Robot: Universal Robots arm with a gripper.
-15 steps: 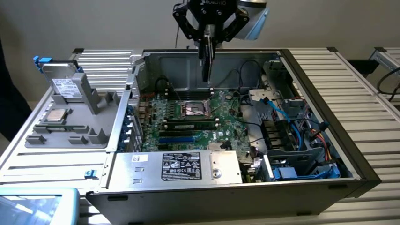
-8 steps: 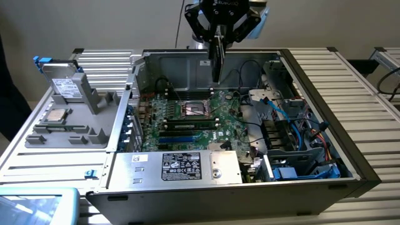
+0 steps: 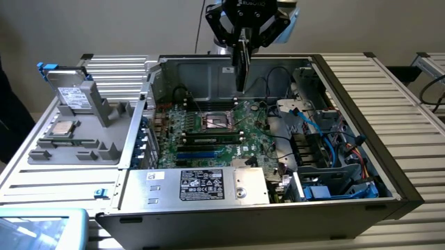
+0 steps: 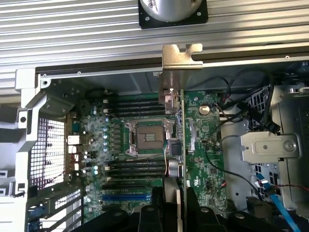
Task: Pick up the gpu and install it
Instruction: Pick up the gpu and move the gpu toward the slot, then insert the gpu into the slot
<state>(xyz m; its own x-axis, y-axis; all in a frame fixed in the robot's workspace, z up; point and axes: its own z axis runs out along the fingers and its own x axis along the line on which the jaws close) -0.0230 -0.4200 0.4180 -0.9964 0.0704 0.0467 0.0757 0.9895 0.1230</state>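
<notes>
Our gripper [image 3: 241, 37] is clamped on the gpu [image 3: 240, 70], holding it edge-down above the motherboard [image 3: 257, 136], near the far wall of the open computer case [image 3: 383, 156]. We judge it light, stiff and fragile, best pinched across the board's top edge.

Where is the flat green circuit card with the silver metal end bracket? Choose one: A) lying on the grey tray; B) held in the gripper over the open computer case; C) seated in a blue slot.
B: the gripper clamps the green circuit card edge-on above the green motherboard.
</notes>
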